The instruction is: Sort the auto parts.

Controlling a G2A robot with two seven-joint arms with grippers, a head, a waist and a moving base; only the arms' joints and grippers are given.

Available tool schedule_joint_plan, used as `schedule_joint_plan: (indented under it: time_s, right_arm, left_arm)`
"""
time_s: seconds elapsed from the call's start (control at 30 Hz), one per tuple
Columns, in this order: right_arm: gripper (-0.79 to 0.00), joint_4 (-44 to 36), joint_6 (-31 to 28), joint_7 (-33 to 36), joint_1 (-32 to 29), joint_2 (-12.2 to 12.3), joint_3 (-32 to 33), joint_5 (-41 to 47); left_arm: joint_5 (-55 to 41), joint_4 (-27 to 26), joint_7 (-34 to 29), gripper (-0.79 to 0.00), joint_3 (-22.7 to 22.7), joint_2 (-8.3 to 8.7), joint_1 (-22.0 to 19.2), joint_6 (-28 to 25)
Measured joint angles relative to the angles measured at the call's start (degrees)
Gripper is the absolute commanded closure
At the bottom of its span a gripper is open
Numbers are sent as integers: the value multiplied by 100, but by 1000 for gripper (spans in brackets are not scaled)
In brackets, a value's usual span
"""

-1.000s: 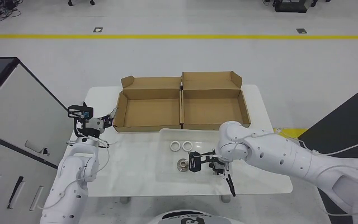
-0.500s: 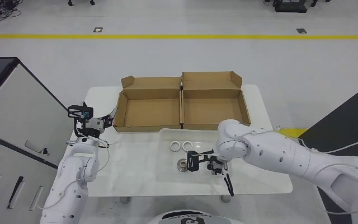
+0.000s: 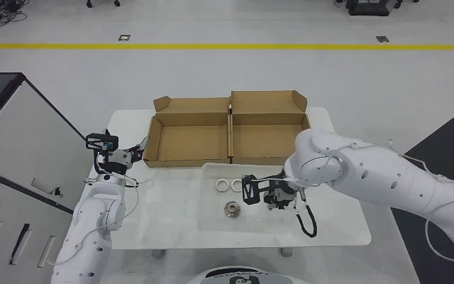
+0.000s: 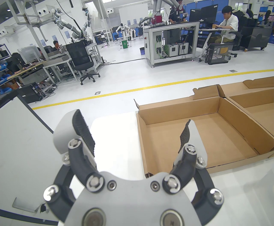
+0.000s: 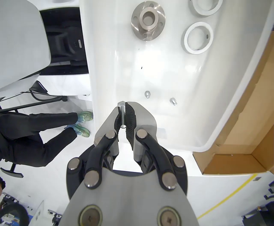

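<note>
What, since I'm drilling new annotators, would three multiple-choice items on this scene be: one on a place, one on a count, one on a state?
1. Where does the metal flange lie?
A. on the floor
B. in the white tray
C. on a shelf

2. How many white rings lie in that tray?
A. one
B. two
C. five

3. What state is the right gripper in?
A. open and empty
B. shut on a bolt
C. shut on a ring

Answers:
1 B, the flange rests on the tray's floor near the rings.
2 B, two rings lie side by side.
3 B, the bolt's threaded shaft shows between the closed jaws.
</note>
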Motion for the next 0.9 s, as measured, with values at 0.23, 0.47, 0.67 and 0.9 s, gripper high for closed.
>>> schedule_joint_plan:
  time_s: [0.23,0.47,0.67,0.9]
  right_arm:
    - [0,-41,-242,-243,68,203,0,68]
    - [0,-37,-238,-242,66,202,2,69]
    - [0,483,-245,-1264,32,306,539,304]
    - [0,1279,-1311,-1592,-60,579,1195,2390]
  left_arm:
    - [0,0,0,-785,0,0,0,0]
    - [0,0,0,-785,0,0,0,0]
    - [0,0,0,-785,0,0,0,0]
    - [0,0,0,-785,0,0,0,0]
